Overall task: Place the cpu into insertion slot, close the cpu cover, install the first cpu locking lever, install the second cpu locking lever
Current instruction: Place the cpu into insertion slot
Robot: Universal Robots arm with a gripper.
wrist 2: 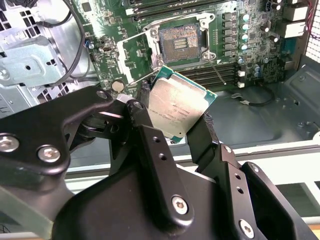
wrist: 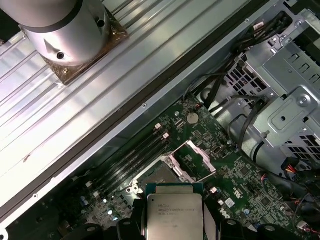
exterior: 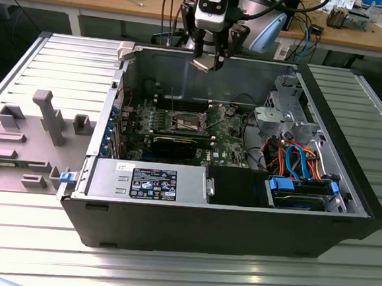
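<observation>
My gripper (exterior: pixel 209 59) hangs above the back wall of the open computer case (exterior: pixel 348 162), shut on the cpu (exterior: pixel 206 65). The cpu (wrist 2: pixel 177 104) is a flat square chip with a silver-grey top, pinched by its edges between the two black fingers (wrist 2: pixel 201 132) and tilted. On the green board below lies the insertion slot (wrist 2: pixel 181 42), its dark centre uncovered. The cpu cover (wrist 2: pixel 139 54) stands swung open beside it. In the first wrist view the cpu (wrist: pixel 175 212) hides part of the insertion slot (wrist: pixel 159 176), with the cpu cover (wrist: pixel 194 159) raised next to it.
A long black graphics card (exterior: pixel 177 145) crosses the board in front of the socket. A grey power supply (exterior: pixel 148 179) fills the near side. A metal drive cage (exterior: pixel 282 117) and orange and blue cables (exterior: pixel 295 161) sit at the exterior view's right. A grey fixture (exterior: pixel 47 115) stands outside the case on the left.
</observation>
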